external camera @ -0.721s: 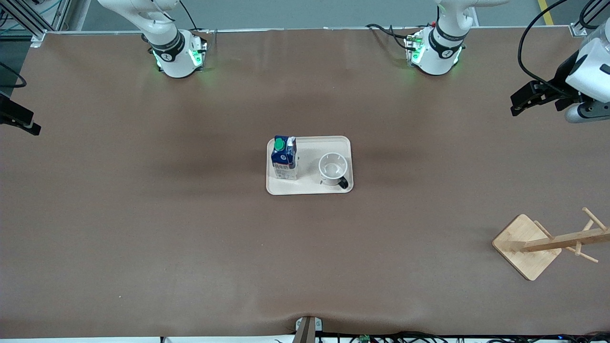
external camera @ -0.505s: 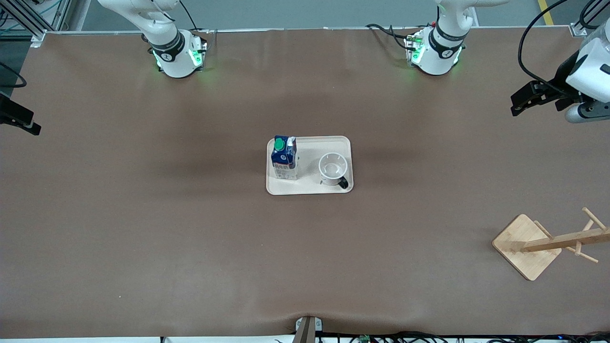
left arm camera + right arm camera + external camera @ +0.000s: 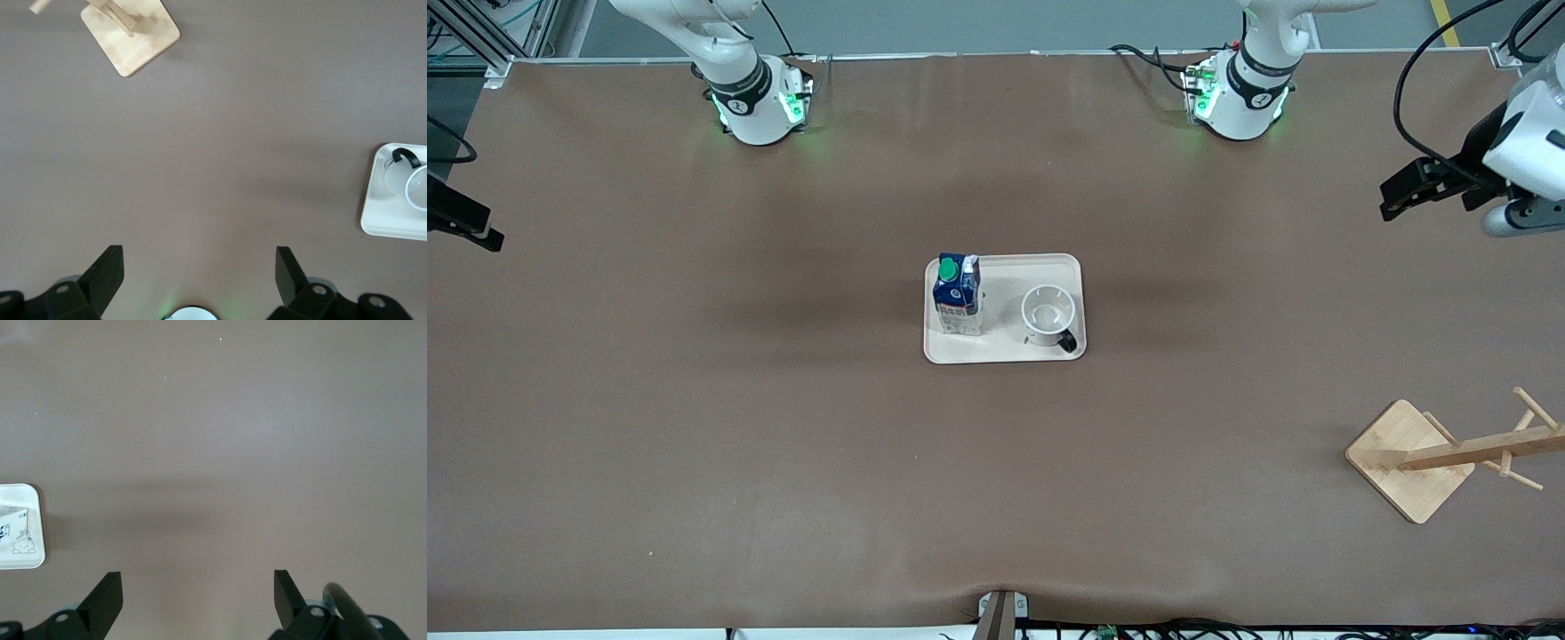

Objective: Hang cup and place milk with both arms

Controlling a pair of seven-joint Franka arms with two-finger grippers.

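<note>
The milk (image 3: pixel 957 293), a dark blue carton with a green cap, stands on a cream tray (image 3: pixel 1005 356) at mid-table. The cup (image 3: pixel 1047 313) stands upright beside it on the tray, toward the left arm's end, its black handle toward the front camera. My left gripper (image 3: pixel 1387 200) hangs open and empty over the table's left-arm end; its wrist view (image 3: pixel 198 267) shows the cup (image 3: pixel 415 183) at the frame's edge. My right gripper (image 3: pixel 476 229) is over the table's right-arm end, open and empty in its wrist view (image 3: pixel 197 590), which shows the tray's corner (image 3: pixel 39 520) with the carton's pale base (image 3: pixel 15 530).
A wooden mug rack (image 3: pixel 1414 458) with pegs stands near the front camera at the left arm's end; its square base also shows in the left wrist view (image 3: pixel 130 33). Brown mat covers the table around the tray.
The left arm's wrist has shifted slightly. The tray, milk, cup and right gripper have not moved.
</note>
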